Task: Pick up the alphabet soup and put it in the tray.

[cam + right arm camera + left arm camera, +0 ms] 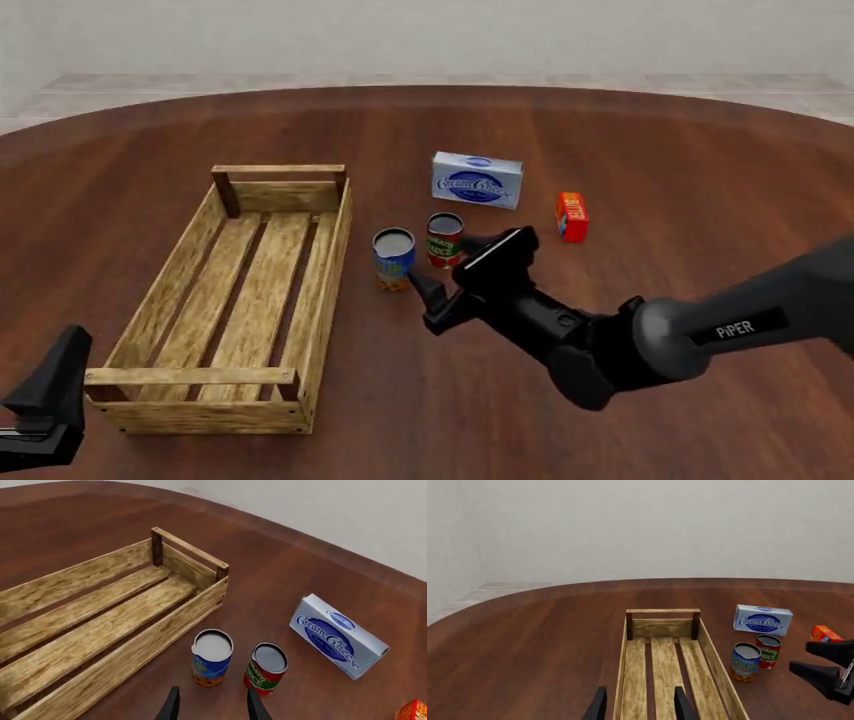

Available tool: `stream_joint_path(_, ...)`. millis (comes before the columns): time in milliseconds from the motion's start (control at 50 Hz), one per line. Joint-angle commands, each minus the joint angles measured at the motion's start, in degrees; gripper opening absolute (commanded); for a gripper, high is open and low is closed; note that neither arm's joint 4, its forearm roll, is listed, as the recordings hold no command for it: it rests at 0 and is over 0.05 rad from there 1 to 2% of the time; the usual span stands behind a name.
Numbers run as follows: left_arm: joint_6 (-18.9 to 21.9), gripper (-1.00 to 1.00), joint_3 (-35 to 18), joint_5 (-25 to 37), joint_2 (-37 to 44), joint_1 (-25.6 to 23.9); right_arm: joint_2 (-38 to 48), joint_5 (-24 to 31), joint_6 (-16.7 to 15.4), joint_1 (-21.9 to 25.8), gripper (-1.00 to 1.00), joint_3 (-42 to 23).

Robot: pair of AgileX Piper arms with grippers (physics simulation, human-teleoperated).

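From the front camera I see the alphabet soup (pixel 394 258) standing upright on the table (pixel 641 150), just beside the tray's (pixel 330 290) right long wall and outside it, with a red-and-green can (pixel 445 239) right next to it on its other side. My right pincer (pixel 461 275) is parted and gripping nothing, hovering near the two cans on my side of them; in the right wrist view its fingertips (pixel 172 706) frame a gap that points at the blue can (pixel 212 657), left of the red-and-green one (pixel 267 668), short of both. Farther back lies a white-and-blue cream cheese box (pixel 477 180), and a small orange-red box (pixel 571 216) sits to its right. My left pincer (pixel 639 705) is spread too, holding nothing; its wrist camera looks along the slatted bottom of the tray (pixel 664 670), with one finger over the tray's left wall. In the front view that arm shows only at the lower left corner, near the tray's near end.
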Motion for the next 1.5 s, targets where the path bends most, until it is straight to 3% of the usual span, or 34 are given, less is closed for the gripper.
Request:
stream_joint_path(20, 0.0, 1.0, 0.0, 0.0, 0.0, 0.0, 3.18, 0.81, -0.53, 0.89, 1.0, -2.66)
stream_joint_path(1500, 0.0, 1.0, 0.0, 0.0, 0.0, 0.0, 12.73, 3.68, -4.04, -0.8, 1.0, -12.45)
